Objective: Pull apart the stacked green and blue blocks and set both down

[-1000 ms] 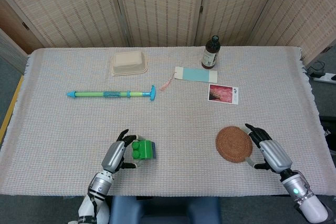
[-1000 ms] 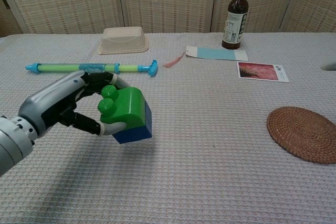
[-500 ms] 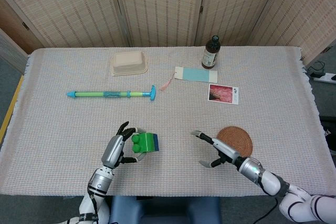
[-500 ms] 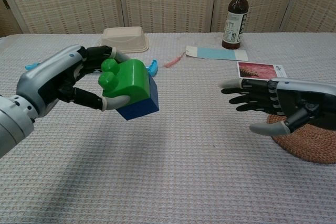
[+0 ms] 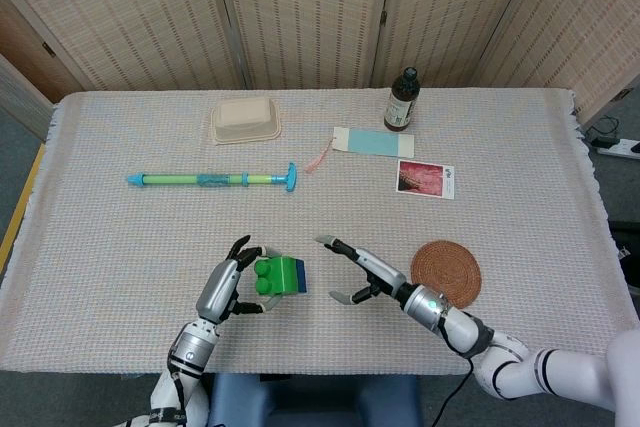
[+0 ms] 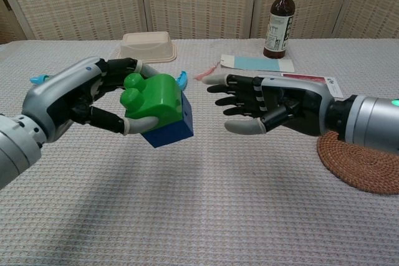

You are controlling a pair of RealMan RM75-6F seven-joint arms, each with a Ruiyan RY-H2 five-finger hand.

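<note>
Aloft over the near part of the cloth-covered table [image 6: 206, 216]: green block [image 6: 153, 96] stacked on blue block [image 6: 172, 128], clasped by left hand [image 6: 75, 101]. Just to the right, not touching: right hand [image 6: 277, 103], fingers spread, holding nothing, beside woven coaster [image 6: 361, 161].

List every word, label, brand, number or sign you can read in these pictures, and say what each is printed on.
No text can be read.
Bottle: its label has print, too small and blurred to read.
Photo card: dark marks on its white edge, too small to read.
Blue bookmark, green block and blue block: no text shows.
</note>
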